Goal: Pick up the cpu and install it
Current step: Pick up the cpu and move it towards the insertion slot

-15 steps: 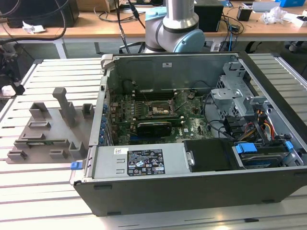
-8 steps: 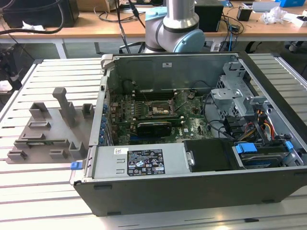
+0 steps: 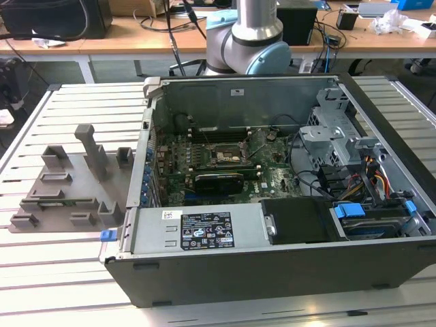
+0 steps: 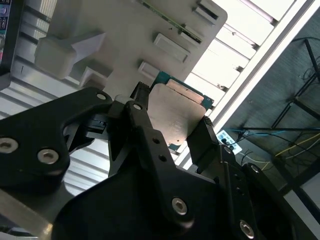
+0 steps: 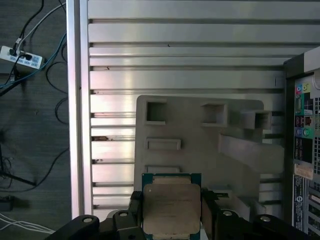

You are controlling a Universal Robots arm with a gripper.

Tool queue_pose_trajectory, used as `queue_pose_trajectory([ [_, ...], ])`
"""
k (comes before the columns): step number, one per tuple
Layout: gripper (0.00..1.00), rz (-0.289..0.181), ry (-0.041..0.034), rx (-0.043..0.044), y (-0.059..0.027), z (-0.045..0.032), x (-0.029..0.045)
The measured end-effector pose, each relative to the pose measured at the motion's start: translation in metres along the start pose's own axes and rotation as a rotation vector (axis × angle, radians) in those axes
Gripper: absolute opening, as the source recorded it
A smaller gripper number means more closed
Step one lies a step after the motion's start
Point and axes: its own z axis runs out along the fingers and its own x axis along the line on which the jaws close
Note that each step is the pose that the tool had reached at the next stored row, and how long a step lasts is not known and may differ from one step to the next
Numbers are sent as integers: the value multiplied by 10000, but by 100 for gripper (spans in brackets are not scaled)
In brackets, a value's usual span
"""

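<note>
The cpu is a small flat square chip with a silvery-grey top and a green edge. My gripper is shut on it, with one black finger on each of two opposite sides. In the second wrist view the cpu sits between the same fingers, clamped by the gripper. It hangs over the near edge of the grey plastic fixture tray. In the exterior view the dark square socket lies in the middle of the motherboard inside the open computer case.
The grey fixture tray lies on the slatted metal table, to the exterior view's left of the case. The arm's base stands behind the case. A power supply, drive cages and cables crowd the case interior. The table edge and the floor with cables are beside the tray.
</note>
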Motion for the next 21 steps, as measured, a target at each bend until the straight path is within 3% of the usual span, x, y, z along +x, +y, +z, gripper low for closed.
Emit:
queue_pose_trajectory([
  [8, 55, -1, 0, 0, -5, -177, -4],
  [18, 55, 0, 0, 0, -9, -312, -8],
  [21, 55, 0, 0, 0, -11, -385, -10],
])
